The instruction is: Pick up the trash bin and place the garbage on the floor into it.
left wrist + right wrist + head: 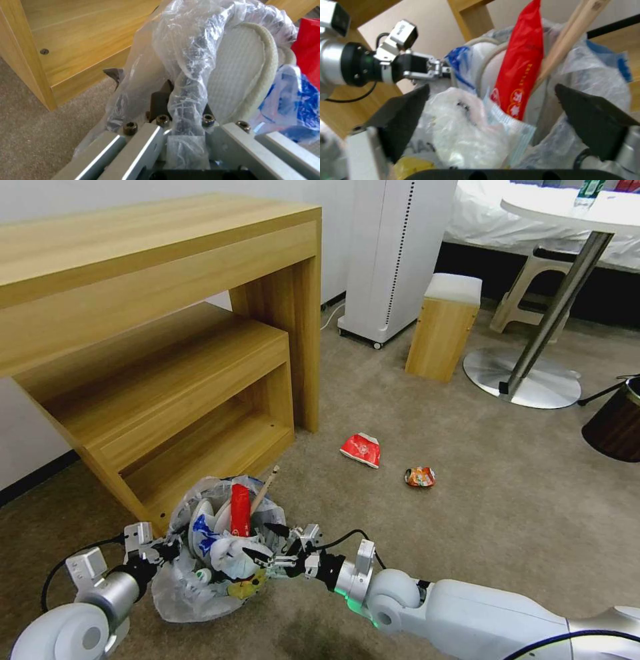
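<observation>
The left tool [165, 549] is clamped on the trash bin [200, 587] rim, beside the wooden shelf's [167, 380] foot. The right tool [267, 557], fingers apart, hovers at its stuffed mouth. A red paper piece and a crushed orange can lie on the floor [467, 500].

Even, bright indoor light fills the head view, with soft shadows under the wooden shelf [167, 400] and a dark patch on the carpet [467, 500] below the trash bin [220, 560]. Straight edges bow toward the corners, a wide-lens distortion. The steel table base [523, 380] shows a dull sheen. In the left wrist view the plastic bag [186, 62] carries white glare. The right wrist view is soft, its near dark fingers [403, 117] blurred.
</observation>
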You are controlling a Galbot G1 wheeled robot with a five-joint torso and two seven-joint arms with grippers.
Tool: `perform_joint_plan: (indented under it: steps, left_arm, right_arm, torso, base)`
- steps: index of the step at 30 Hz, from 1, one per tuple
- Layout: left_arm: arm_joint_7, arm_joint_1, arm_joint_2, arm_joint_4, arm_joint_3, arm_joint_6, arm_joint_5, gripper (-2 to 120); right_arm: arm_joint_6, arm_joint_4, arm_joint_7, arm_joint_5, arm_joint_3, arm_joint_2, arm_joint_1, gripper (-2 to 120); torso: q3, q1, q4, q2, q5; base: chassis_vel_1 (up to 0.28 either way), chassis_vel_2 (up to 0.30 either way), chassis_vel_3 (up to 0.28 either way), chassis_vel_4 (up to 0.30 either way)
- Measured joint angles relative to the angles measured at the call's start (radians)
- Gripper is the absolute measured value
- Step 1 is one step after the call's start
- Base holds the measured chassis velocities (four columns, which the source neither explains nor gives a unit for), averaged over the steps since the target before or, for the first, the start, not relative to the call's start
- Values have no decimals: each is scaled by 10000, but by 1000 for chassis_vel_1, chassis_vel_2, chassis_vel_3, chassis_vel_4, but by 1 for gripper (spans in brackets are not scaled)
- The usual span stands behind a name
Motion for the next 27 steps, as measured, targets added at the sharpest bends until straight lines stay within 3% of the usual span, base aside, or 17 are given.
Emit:
perform_joint_plan:
  steps: [5, 18, 22, 24, 27]
  left_arm:
    - [27, 51, -46, -6, 3, 0, 78, 1]
    - [107, 184, -38, -13, -89, -22, 230, 1]
    - [120, 222, 16, -82, -91, -20, 231, 1]
    - [125, 268, 74, -168, -71, -15, 229, 1]
    - [138, 307, 120, -215, -44, -8, 230, 1]
  right_arm:
    - [4, 28, 105, -54, 356, 26, -99, 100]
    - [-72, 754, 662, 69, 3054, 11, -623, 100]
    - [-400, 852, 1484, -192, 4148, -224, -1040, 100]
    - [-1115, 933, 2800, -823, 5382, -503, -1840, 100]
    - [-1648, 1009, 3741, -1287, 6308, -688, -2662, 100]
  torso:
    - [0, 0, 0, 0, 0]
    - [0, 0, 3, 0, 0]
    - [0, 0, 2, -1, 0]
    - [0, 0, 0, 0, 0]
    - [0, 0, -1, 0, 2]
  base:
    - [0, 0, 0, 0]
    - [0, 0, 0, 0]
    - [0, 0, 0, 0]
    - [0, 0, 0, 0]
    - [0, 0, 0, 0]
